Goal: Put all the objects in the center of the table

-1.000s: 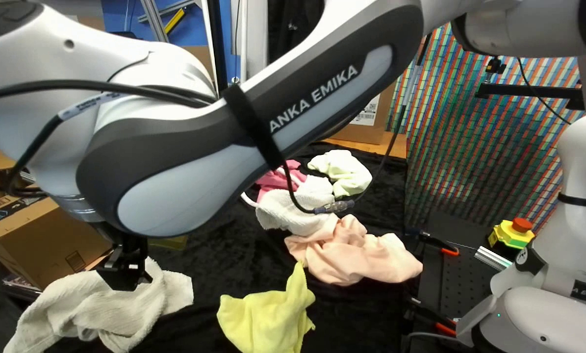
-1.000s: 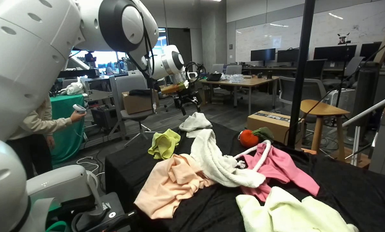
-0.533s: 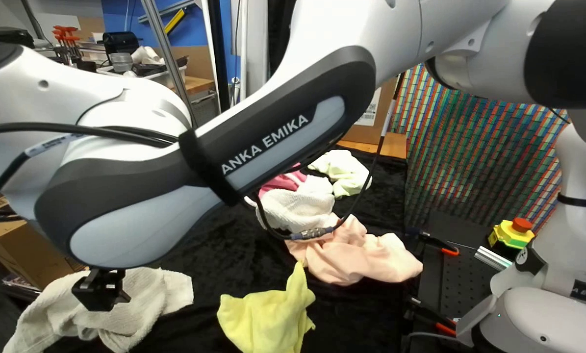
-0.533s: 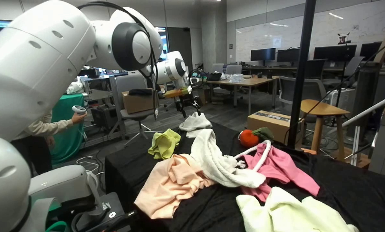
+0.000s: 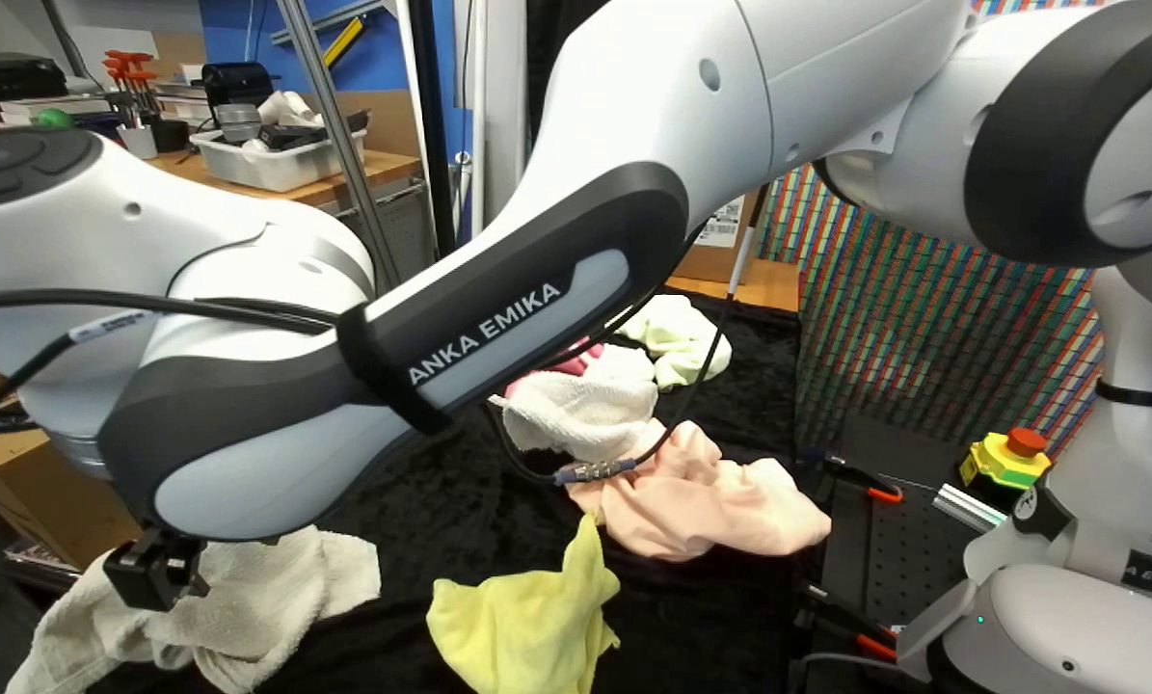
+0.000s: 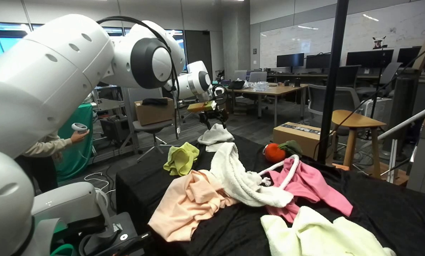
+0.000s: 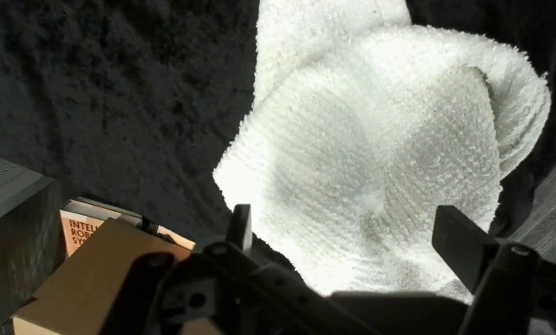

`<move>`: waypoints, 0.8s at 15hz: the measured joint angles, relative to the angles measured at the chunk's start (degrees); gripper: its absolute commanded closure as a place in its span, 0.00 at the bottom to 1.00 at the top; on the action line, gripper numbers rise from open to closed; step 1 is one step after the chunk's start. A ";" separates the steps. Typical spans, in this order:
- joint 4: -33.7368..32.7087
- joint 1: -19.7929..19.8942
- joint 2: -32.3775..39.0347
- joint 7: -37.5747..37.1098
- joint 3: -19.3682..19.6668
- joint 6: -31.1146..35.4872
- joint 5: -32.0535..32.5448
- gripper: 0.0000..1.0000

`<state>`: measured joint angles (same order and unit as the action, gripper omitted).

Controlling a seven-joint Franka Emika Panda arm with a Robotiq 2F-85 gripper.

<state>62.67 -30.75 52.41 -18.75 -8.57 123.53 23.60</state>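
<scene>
In an exterior view, the gripper (image 6: 216, 128), spread wide, is over a rumpled white towel (image 6: 216, 137) at the far corner of the counter (image 6: 143, 177); a yellow cloth (image 6: 181, 160) lies by the left edge.

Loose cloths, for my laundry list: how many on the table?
6. In an exterior view: greyish cloth under the pincer, peach cloth front left, lime cloth behind it, white cloth partly over pink cloth, pale green cloth at the bottom. More may be hidden.
</scene>
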 measured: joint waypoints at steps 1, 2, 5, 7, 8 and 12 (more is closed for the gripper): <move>0.06 0.08 0.44 -0.27 0.11 0.53 0.00 0.00; 0.11 0.15 0.88 -0.49 0.17 0.91 0.00 0.00; 0.59 0.37 2.10 -0.89 0.19 1.96 0.00 0.00; 0.84 0.50 2.82 -0.95 0.18 2.39 -0.02 0.00; 0.91 0.59 3.14 -0.95 0.17 2.69 -0.02 0.00; 1.05 1.15 3.49 -0.92 0.01 3.41 -0.12 0.33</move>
<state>63.71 -29.60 55.89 -19.67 -8.56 126.94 23.48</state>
